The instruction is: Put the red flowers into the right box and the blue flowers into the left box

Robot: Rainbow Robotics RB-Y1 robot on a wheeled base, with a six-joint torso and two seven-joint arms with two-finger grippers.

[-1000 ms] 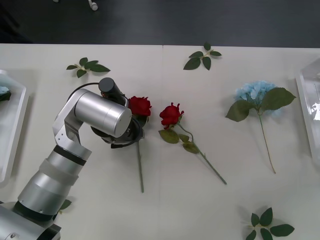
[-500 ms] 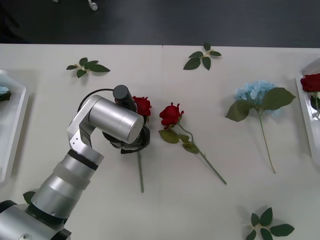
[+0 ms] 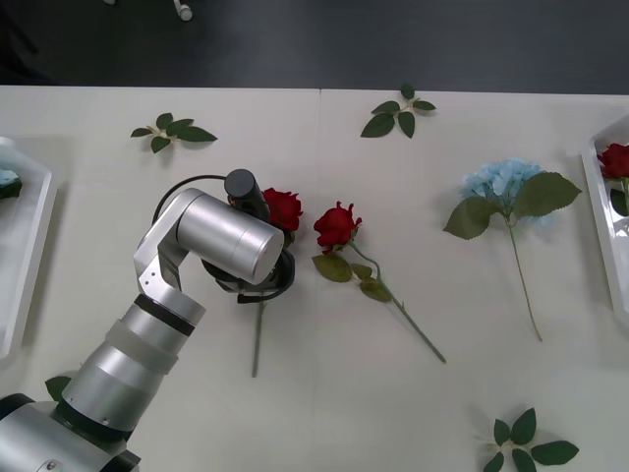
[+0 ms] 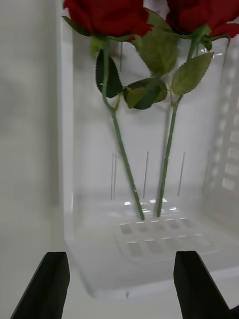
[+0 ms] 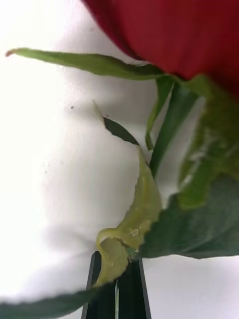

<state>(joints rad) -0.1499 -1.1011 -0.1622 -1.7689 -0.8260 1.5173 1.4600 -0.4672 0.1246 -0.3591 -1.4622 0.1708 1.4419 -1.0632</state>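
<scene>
In the left wrist view my left gripper (image 5: 117, 266) is shut on a red flower (image 5: 174, 35), its black fingers (image 5: 103, 294) pinched on greenery just under the bloom. From the front, that red flower (image 3: 282, 208) lies partly under my left wrist, its stem slanting towards the near side. A second red flower (image 3: 336, 224) lies just to its right. One of the blue flowers (image 3: 501, 182) lies further right. My right gripper (image 4: 122, 286) hangs open over the right box (image 4: 149, 249), where two red flowers (image 4: 107, 15) lie. The left box (image 3: 25, 246) is at the left edge.
Bloomless green leaf sprigs lie at the far left (image 3: 172, 130), the far middle (image 3: 398, 113), the near right (image 3: 526, 442) and by my left arm (image 3: 59, 385). The right box (image 3: 604, 206) holds a red bloom (image 3: 616, 157). A dark floor lies beyond the table's far edge.
My left arm moved right over the rose, then stopped. The held rose's stem has swung, its lower end now further left. A red bloom has appeared in the right box.
</scene>
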